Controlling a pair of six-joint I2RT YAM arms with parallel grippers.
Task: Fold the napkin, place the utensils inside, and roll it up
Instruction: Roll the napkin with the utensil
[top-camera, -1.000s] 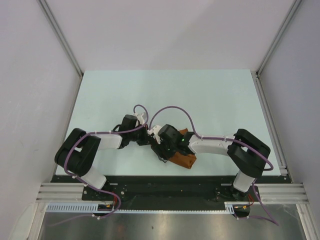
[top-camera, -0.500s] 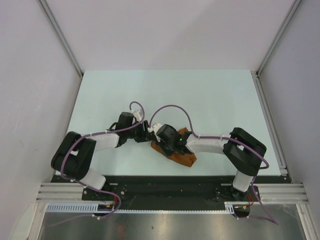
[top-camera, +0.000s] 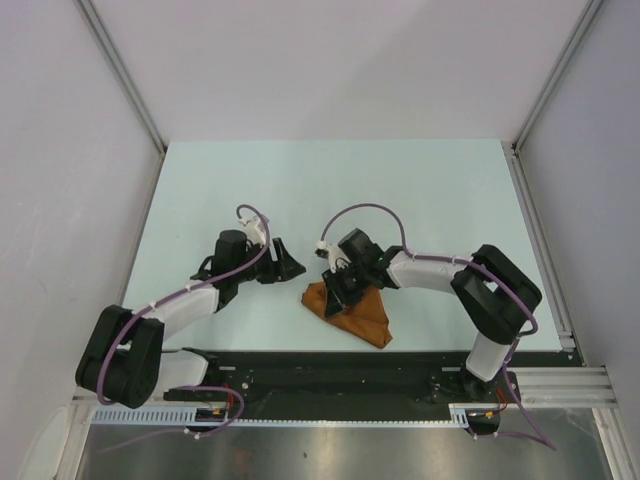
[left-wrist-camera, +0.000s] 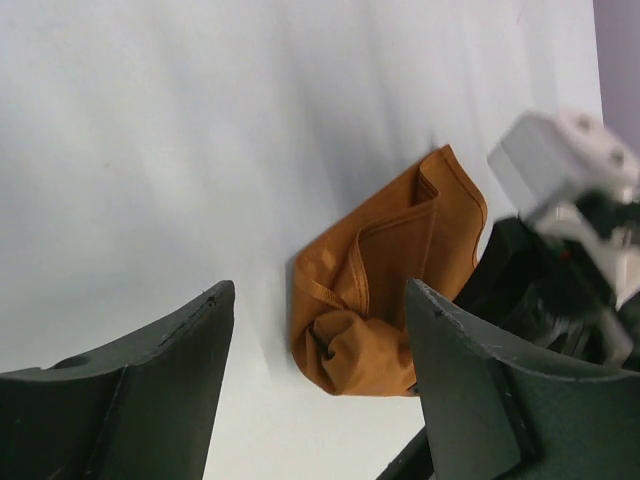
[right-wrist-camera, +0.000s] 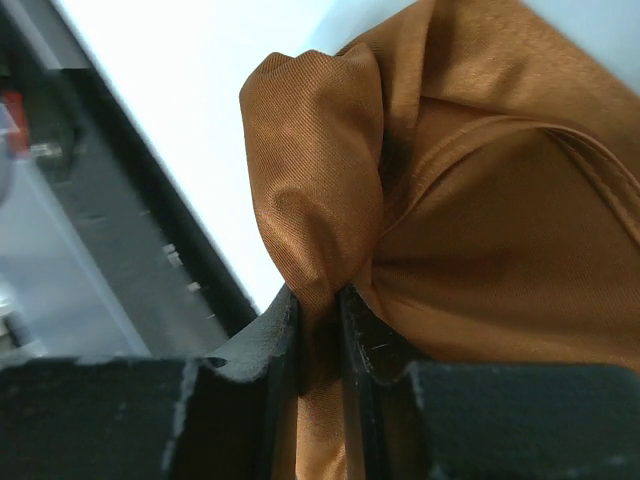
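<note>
The napkin (top-camera: 360, 318) is pinched between the right fingers (right-wrist-camera: 255, 345); the left fingers (left-wrist-camera: 160, 370) gape, free.

Pale table (top-camera: 420, 190) between plain white walls (top-camera: 330, 60)

Plain rust-orange napkin (top-camera: 362, 318); pale mint-green table (top-camera: 430, 190); purple cables (top-camera: 365, 207); greyish-white walls (top-camera: 330, 70)

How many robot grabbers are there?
2. The left gripper is open, just left of the orange cloth, not touching it. The right gripper is pinching a bunched fold of the cloth. None looks hidden.
</note>
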